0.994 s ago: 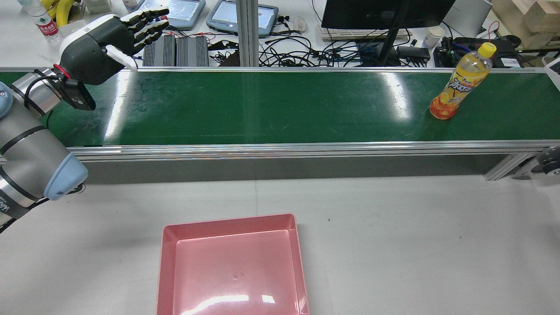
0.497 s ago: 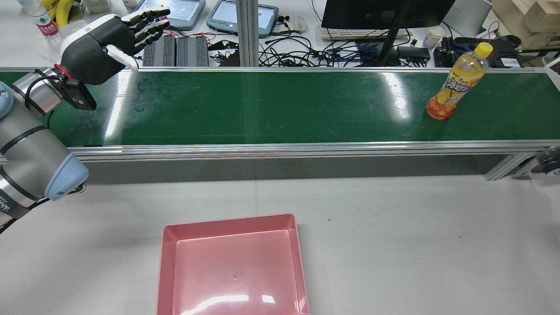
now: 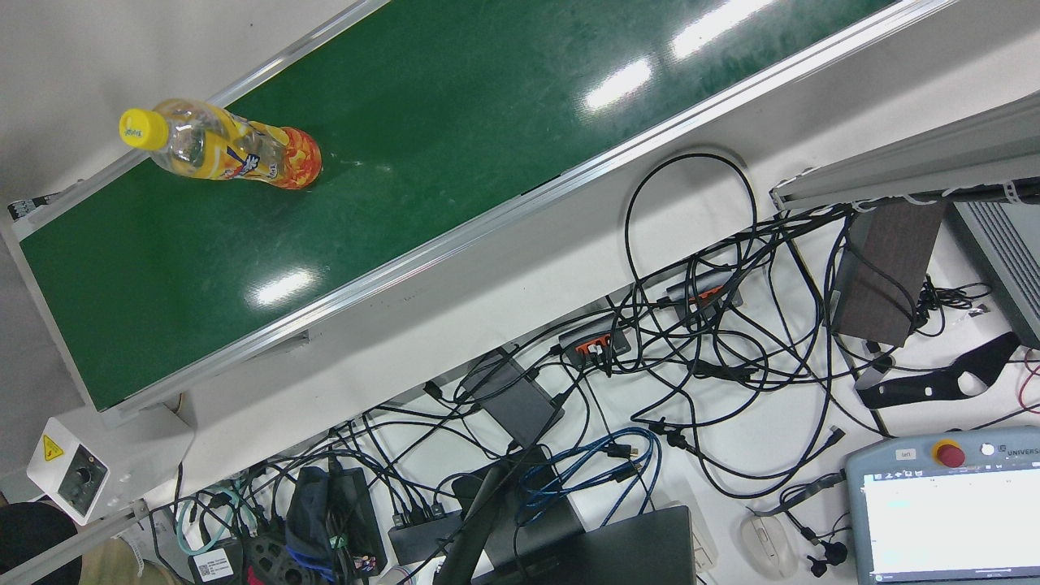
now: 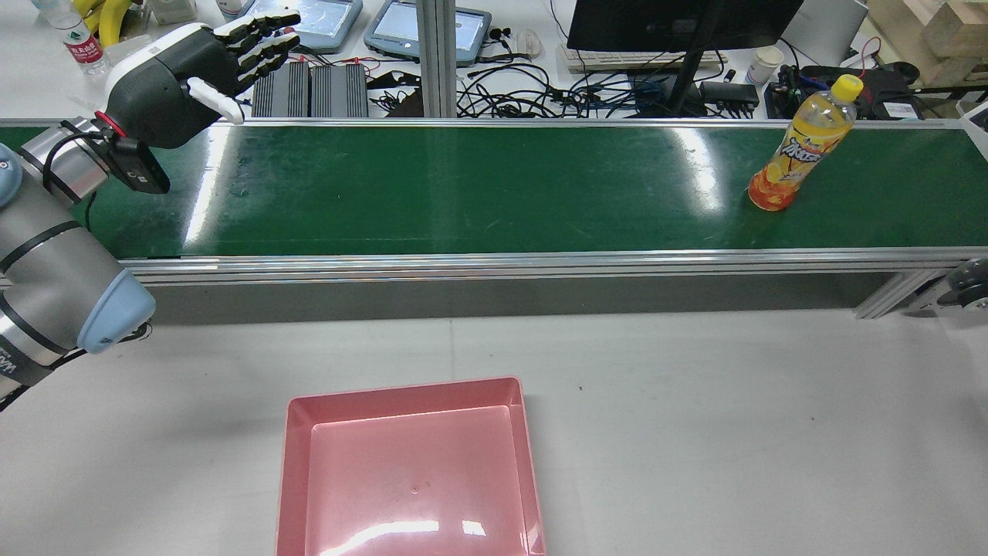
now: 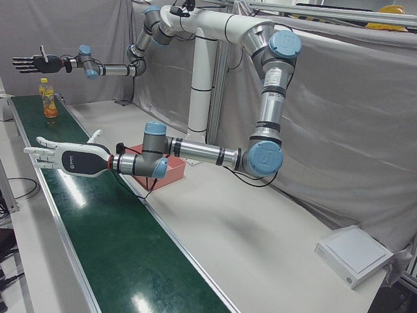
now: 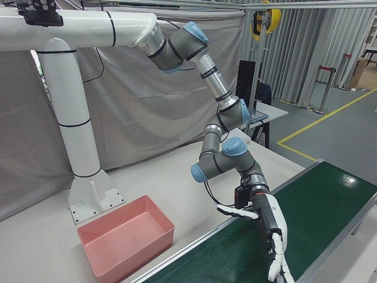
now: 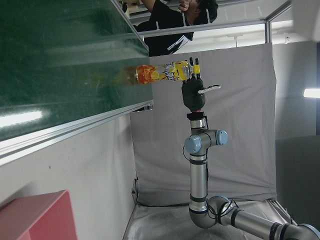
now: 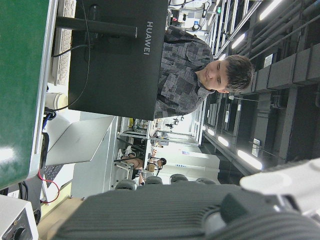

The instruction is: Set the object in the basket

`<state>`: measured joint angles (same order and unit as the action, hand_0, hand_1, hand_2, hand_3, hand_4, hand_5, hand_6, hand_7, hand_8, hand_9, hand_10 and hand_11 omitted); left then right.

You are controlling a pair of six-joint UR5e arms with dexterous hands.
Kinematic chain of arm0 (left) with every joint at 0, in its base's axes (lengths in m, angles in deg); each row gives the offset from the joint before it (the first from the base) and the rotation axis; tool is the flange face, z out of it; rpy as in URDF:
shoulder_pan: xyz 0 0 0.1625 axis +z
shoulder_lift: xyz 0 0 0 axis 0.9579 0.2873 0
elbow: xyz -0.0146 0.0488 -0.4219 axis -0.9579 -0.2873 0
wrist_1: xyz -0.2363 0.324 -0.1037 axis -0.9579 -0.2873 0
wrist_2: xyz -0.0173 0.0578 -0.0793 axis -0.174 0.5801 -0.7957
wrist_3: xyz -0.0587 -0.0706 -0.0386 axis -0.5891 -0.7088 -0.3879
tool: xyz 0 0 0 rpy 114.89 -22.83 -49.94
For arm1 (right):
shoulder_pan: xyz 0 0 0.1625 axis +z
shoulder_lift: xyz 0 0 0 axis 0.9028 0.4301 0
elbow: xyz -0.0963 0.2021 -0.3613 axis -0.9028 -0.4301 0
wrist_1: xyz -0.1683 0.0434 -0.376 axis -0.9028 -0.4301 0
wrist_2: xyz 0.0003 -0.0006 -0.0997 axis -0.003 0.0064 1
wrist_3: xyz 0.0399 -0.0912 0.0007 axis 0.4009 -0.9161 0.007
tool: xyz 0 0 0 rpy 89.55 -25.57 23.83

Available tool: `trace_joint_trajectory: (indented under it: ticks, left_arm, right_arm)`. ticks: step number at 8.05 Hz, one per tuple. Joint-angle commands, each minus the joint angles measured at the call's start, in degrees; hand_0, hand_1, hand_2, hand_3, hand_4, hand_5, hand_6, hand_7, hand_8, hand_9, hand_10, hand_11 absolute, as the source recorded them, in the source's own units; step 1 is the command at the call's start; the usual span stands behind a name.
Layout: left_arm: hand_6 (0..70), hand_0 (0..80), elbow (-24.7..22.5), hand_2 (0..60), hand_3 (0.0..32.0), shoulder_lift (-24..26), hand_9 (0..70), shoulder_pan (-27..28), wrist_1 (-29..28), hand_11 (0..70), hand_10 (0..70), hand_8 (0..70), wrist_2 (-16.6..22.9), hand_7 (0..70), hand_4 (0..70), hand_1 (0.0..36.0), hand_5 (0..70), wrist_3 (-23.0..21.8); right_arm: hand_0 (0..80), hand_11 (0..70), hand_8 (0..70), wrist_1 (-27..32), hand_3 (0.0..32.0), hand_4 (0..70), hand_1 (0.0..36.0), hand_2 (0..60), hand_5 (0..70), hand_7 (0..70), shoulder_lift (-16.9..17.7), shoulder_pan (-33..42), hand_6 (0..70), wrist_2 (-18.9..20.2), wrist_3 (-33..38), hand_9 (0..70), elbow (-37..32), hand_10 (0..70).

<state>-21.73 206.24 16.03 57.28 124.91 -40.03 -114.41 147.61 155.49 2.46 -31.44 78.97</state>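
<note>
An orange drink bottle [image 4: 799,150] with a yellow cap stands upright near the right end of the green belt [image 4: 463,193]; it also shows in the front view [image 3: 236,154] and, small, far down the belt [image 5: 47,101]. My left hand [image 4: 193,73] hovers open above the belt's left end, fingers stretched out, holding nothing [image 5: 65,158] [image 6: 272,230]. My right hand [image 5: 36,63] hangs open in the air beyond the bottle, apart from it [image 7: 194,92]. The pink basket [image 4: 401,391] sits empty on the white table in front of the belt.
Behind the belt lie a monitor stand [image 4: 687,69], tangled cables [image 3: 691,341], teach pendants [image 4: 424,31] and a paper cup [image 4: 764,66]. A belt control box [image 3: 73,475] sits at the belt's end. A person [image 8: 200,70] sits beyond the monitor.
The bottle has shifted slightly to the left along the belt. My left hand has barely moved and stays open.
</note>
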Motion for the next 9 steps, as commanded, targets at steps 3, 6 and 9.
trace_joint_trajectory:
  ticks: [3,6,9]
  left_arm:
    - [0.7,60.4,-0.3,0.0,1.2,0.0,9.2,0.0,0.1,3.3,1.4,7.0,0.0,1.1,12.8,2.6,17.4,0.0]
    - [0.6,59.2,-0.3,0.0,1.2,0.0,8.9,-0.1,0.1,3.1,1.2,6.7,0.0,0.9,12.8,2.0,17.6,-0.1]
    - [0.6,59.4,-0.8,0.0,1.2,0.0,8.6,0.0,0.3,2.9,1.1,6.6,0.0,0.9,12.8,2.0,17.4,-0.1]
  right_arm:
    - [0.0,0.0,0.0,0.0,0.0,0.0,0.0,0.0,0.0,0.0,0.0,0.0,0.0,0.0,0.0,0.0,0.0,0.0]
    - [0.0,0.0,0.0,0.0,0.0,0.0,0.0,0.0,0.0,0.0,0.0,0.1,0.0,0.0,0.0,0.0,0.0,0.0]
    - [0.0,0.0,0.0,0.0,0.0,0.0,0.0,0.0,0.0,0.0,0.0,0.1,0.0,0.0,0.0,0.0,0.0,0.0]
